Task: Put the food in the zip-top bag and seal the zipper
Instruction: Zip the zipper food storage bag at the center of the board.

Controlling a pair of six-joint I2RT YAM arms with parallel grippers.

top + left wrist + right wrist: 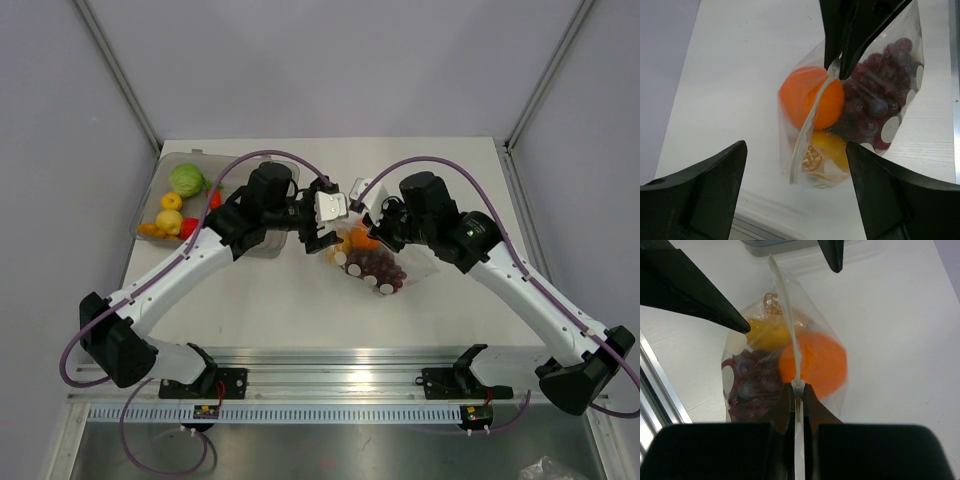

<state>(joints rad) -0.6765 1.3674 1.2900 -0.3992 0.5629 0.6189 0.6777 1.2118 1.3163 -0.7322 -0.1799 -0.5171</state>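
The clear zip-top bag (372, 262) is held up by its mouth over mid-table, holding an orange (810, 97), dark purple grapes (875, 102) and a yellow piece (832, 150). My right gripper (796, 391) is shut on the whitish zipper (790, 330), pinching the strip at the bag's mouth; it shows from the other side in the left wrist view (836, 65). My left gripper (796, 192) is open and empty, its fingers spread just short of the bag's far end. In the top view it (318, 232) sits left of the bag, the right gripper (372, 232) at the bag's top.
A grey translucent tray (165, 172) at the back left holds a green piece (187, 180), yellow pieces (170, 222) and red pieces (188, 228). The table's near edge has a metal rail (340, 378).
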